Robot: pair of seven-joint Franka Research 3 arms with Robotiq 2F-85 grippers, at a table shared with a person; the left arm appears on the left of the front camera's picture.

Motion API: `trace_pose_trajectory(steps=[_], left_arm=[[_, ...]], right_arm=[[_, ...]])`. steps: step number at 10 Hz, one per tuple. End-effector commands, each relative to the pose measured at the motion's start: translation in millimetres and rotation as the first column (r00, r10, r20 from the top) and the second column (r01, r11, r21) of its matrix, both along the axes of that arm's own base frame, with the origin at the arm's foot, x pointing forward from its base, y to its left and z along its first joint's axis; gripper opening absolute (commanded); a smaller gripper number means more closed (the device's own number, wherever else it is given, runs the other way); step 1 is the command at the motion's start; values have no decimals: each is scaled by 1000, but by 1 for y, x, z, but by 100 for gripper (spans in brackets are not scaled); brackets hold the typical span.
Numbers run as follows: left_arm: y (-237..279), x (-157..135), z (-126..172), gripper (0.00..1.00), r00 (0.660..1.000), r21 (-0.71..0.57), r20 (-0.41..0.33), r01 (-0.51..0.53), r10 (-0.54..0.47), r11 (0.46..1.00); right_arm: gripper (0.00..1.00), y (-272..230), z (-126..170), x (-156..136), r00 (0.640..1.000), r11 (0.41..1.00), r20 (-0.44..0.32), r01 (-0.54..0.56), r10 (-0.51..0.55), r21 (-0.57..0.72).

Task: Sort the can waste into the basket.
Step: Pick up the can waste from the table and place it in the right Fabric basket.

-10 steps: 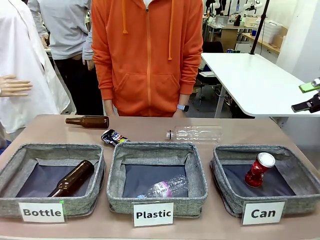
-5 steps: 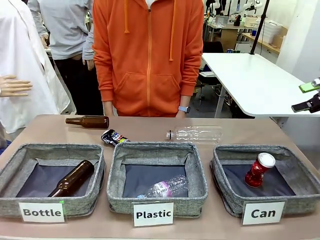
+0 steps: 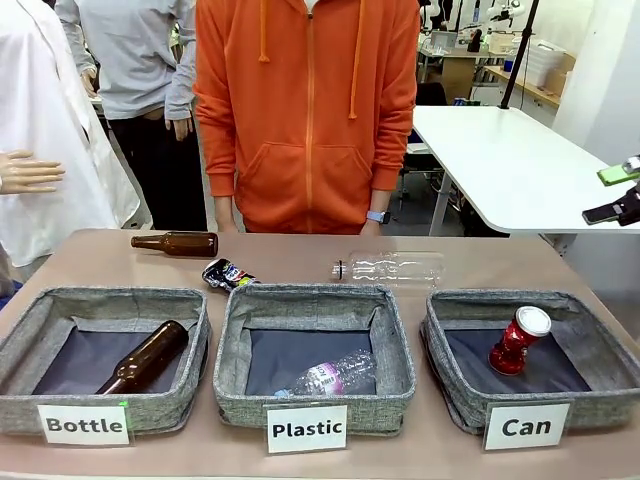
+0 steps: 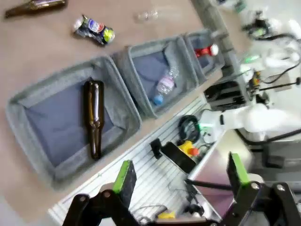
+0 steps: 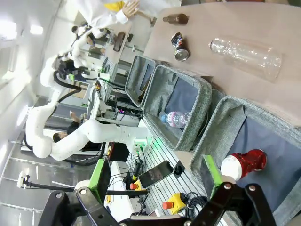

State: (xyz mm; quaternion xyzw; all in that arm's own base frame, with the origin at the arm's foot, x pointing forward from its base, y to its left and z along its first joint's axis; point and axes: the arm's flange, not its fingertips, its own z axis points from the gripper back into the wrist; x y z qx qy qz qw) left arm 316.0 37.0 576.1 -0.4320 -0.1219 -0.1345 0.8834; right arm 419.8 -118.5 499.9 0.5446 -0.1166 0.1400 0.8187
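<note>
A red can [image 3: 518, 340] with a silver top leans inside the grey basket [image 3: 447, 385] signed "Can" at the right; it also shows in the right wrist view [image 5: 244, 164] and, small, in the left wrist view [image 4: 205, 51]. A crushed dark can [image 3: 227, 274] lies on the table behind the gap between the left and middle baskets, also seen from above [image 4: 93, 30] [image 5: 179, 47]. My right gripper [image 3: 615, 192] hangs open high at the right edge. Both the left gripper [image 4: 180, 172] and right gripper [image 5: 156, 175] are open, holding nothing, high above the baskets.
The "Bottle" basket [image 3: 30, 400] holds a brown bottle [image 3: 145, 357]; the "Plastic" basket [image 3: 395, 385] holds a clear bottle [image 3: 330, 377]. Another brown bottle [image 3: 178, 243] and a clear plastic bottle [image 3: 392, 268] lie on the table behind. A person in an orange hoodie [image 3: 305, 110] stands at the far edge.
The person in orange has shifted slightly to the right. The left gripper has moved sideways; neither the right gripper nor any object on the table has moved.
</note>
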Motion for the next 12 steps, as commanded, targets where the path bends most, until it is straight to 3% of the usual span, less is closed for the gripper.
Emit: trace_pose_trajectory(steps=[1, 3, 4, 5, 7, 9, 12], left_arm=[[-48, 46, -12, 100, 999, 141, 5, -41, 41, 989], [-109, 66, -42, 100, 998, 289, 9, -59, 58, 956], [-122, 71, -53, 100, 997, 372, -70, -10, 39, 928], [-108, 58, -27, 100, 999, 217, 32, -23, 17, 976], [-108, 58, -27, 100, 999, 217, 32, -23, 17, 976], [-127, 77, -49, 100, 1000, 297, 27, -20, 12, 955], [-152, 130, -50, 100, 1000, 322, 10, -1, -3, 947]], right_arm=[[100, -2, 1, -2, 1000, 1000, 10, -10, 10, -2], [100, -2, 1, -2, 1000, 1000, 10, -10, 10, -2], [100, -2, 1, -2, 1000, 1000, 10, -10, 10, -2], [100, -2, 1, -2, 1000, 1000, 10, -10, 10, -2], [100, -2, 1, -2, 1000, 1000, 10, -10, 10, -2], [100, -2, 1, -2, 1000, 1000, 10, -10, 10, -2], [100, -2, 1, -2, 1000, 1000, 10, -10, 10, -2]])
